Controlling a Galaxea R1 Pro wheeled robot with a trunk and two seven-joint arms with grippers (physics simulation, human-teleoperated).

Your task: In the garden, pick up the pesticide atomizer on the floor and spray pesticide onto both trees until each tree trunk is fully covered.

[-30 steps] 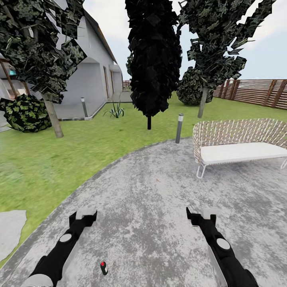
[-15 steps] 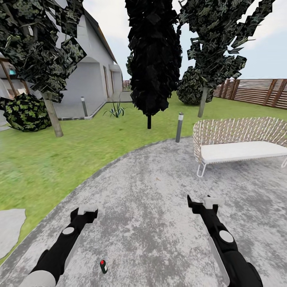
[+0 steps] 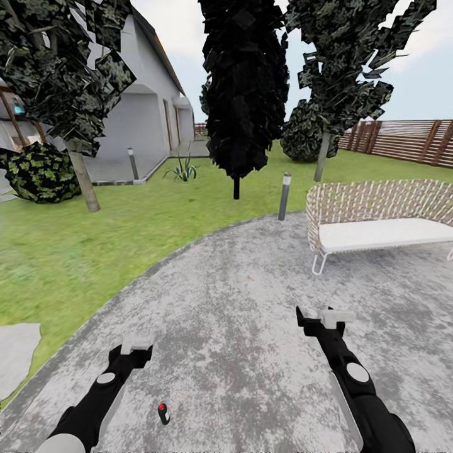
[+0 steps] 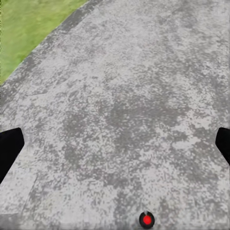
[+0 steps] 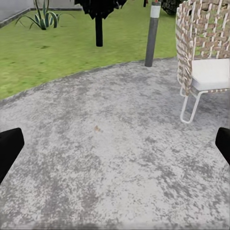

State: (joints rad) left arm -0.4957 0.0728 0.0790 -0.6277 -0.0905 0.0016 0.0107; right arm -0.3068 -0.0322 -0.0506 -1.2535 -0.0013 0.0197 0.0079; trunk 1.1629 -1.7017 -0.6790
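The tiny dark pesticide atomizer with a red spot (image 3: pixel 163 413) is seen lying on the grey paved patch (image 3: pixel 251 302). It is near the left gripper (image 3: pixel 136 343), a little to the inner side of that arm, and nothing is touching it. In the left wrist view the small dark atomizer (image 4: pixel 146 219) is seen on the paving between the two black fingertips (image 4: pixel 8 148), which are spread wide apart with nothing held.

The right gripper (image 3: pixel 327 316) is well apart from the atomizer. Its fingertips (image 5: pixel 9 146) are also spread wide, and nothing is held.

On the paved patch, a white woven garden seat (image 3: pixel 377 220) is seen, and a short grey bollard post (image 3: pixel 285 196) at its far edge. On the green lawn (image 3: pixel 75 251), a pale trunk (image 3: pixel 83 182) stands far to the left of the atomizer, and another pale trunk (image 3: pixel 323 157) stands far behind the seat.
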